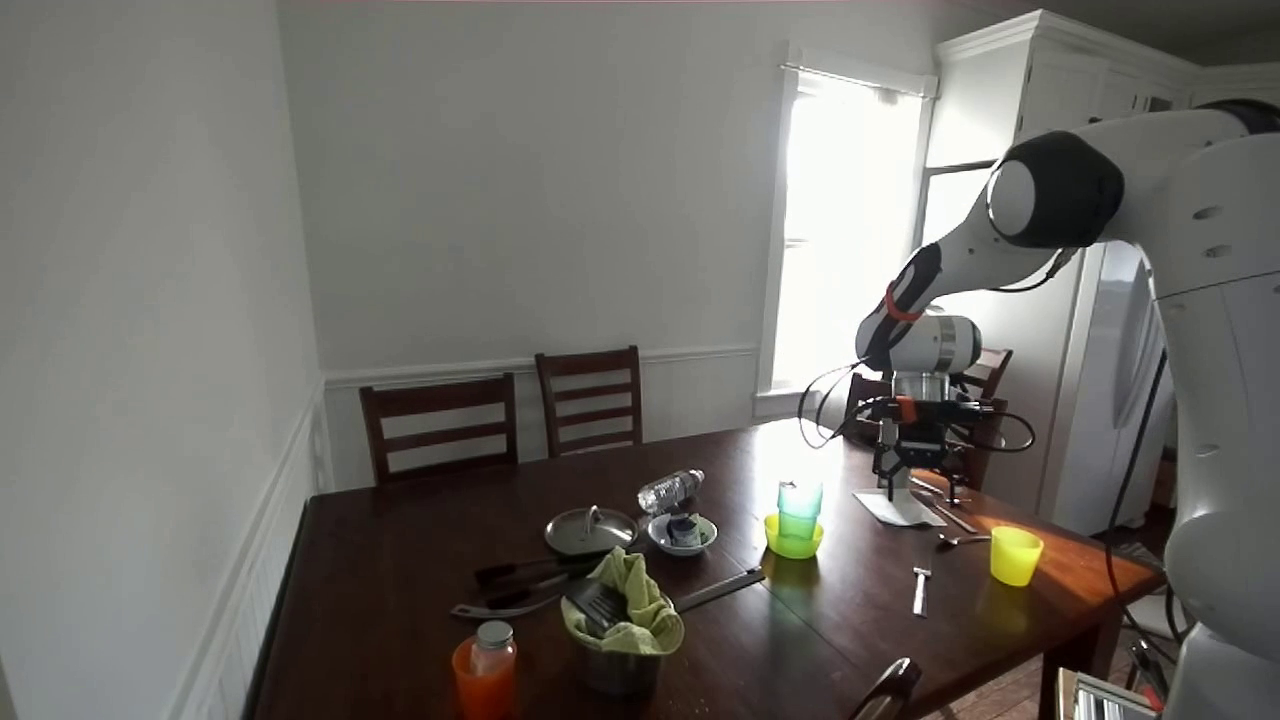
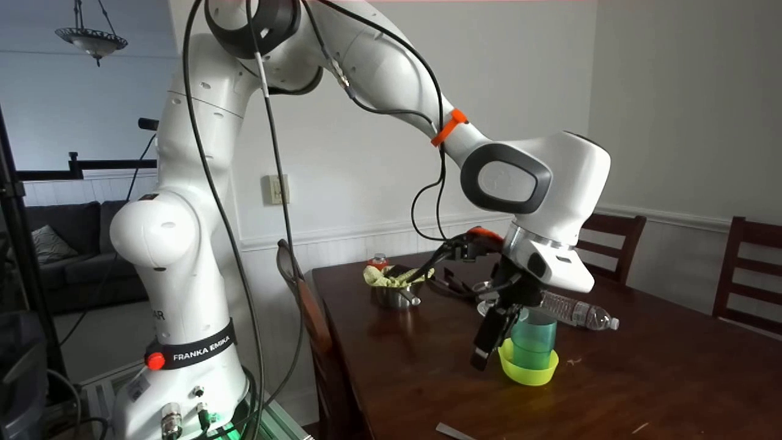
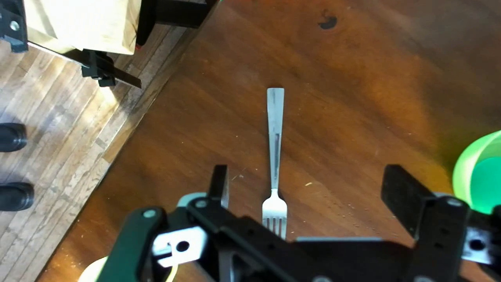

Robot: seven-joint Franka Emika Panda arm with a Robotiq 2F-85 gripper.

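Note:
My gripper (image 3: 307,180) is open and empty above the dark wooden table (image 3: 352,98). A silver fork (image 3: 275,137) lies between and beyond the fingers in the wrist view, nearer the left finger, its tine ends partly covered by the gripper. The fork (image 1: 921,590) also shows in an exterior view. A yellow-green bowl (image 2: 529,375) with a teal cup (image 2: 534,342) in it stands beside the gripper; the bowl (image 3: 465,172) shows at the wrist view's right edge. In an exterior view the gripper (image 1: 917,488) appears over a white napkin (image 1: 896,509); it is not touching it.
A yellow cup (image 1: 1016,557) and a spoon (image 1: 962,540) are near the table edge. A pot (image 1: 620,670) with green cloth and spatula, an orange cup (image 1: 485,690), a lid (image 1: 575,535), a white bowl (image 1: 705,545) and a water bottle (image 1: 670,491) stand farther along. Chairs (image 1: 590,400) line the table.

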